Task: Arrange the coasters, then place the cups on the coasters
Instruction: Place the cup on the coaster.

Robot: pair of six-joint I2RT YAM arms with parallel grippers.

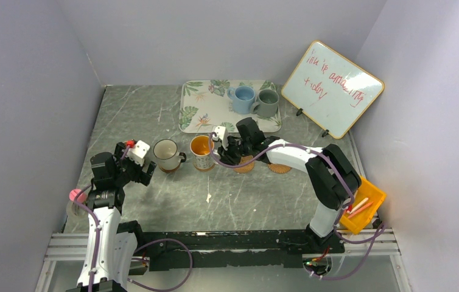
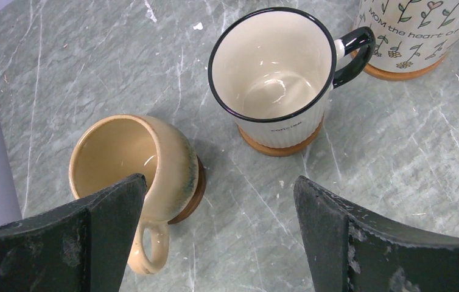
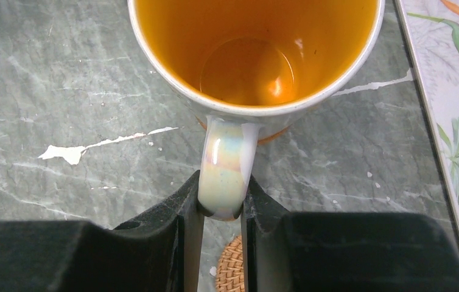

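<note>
The patterned cup with the orange inside stands on a tan coaster. My right gripper is shut on its handle. To its left the white dark-rimmed cup sits on a coaster. The tan cup sits on a dark brown coaster. My left gripper hangs open just above and beside the tan cup, holding nothing. Two woven coasters lie bare under the right arm. The light blue cup and the grey-green cup stand on the leaf-print tray.
A whiteboard leans at the back right. A yellow bin with markers sits at the table's right edge. Grey walls close in the table on three sides.
</note>
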